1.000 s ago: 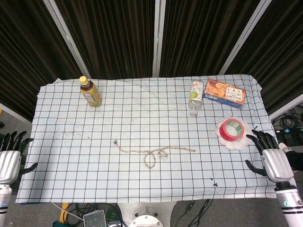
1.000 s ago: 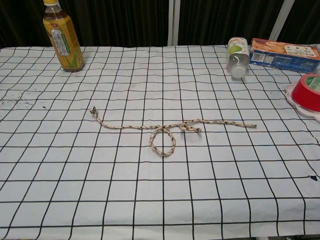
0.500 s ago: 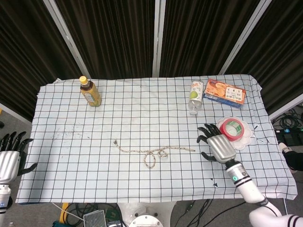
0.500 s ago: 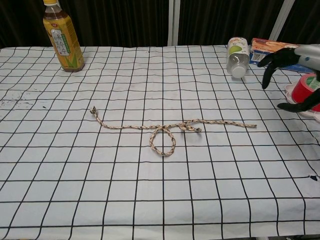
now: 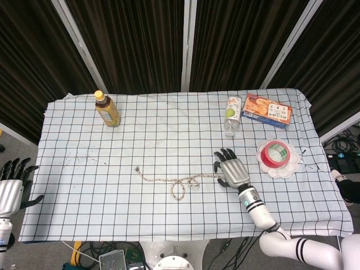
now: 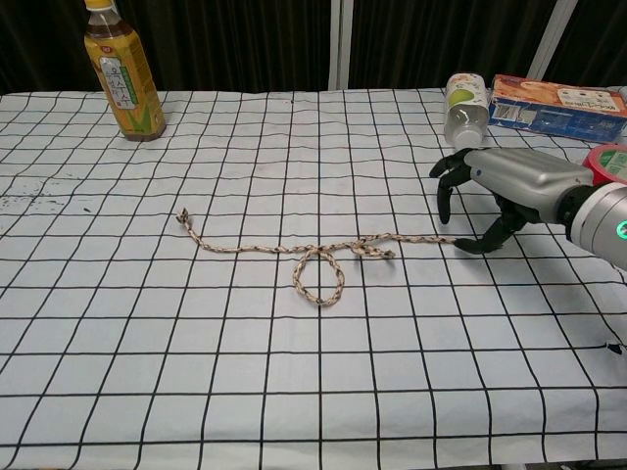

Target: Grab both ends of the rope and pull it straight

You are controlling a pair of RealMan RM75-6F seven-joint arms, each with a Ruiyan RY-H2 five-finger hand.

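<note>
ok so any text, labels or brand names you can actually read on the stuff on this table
None can be read.
Amber tea bottle with yellow cap: green and white label, print too small and blurred.
Clear plastic bottle lying on its side: green label, print blurred.
Orange and blue cardboard box: white lettering, too blurred to read.
Red tape roll on the white plate: no print legible.
Braided beige rope: no markings.

Braided, rough-fibred rope (image 6: 294, 251) on a matt checked cloth (image 6: 294, 372) covering the bench; right robot hand (image 6: 490, 191) with brushed-metal back and black plastic fingers (image 6: 443, 186); glossy red tape roll (image 5: 276, 154); clear plastic bottle (image 6: 122, 73).
</note>
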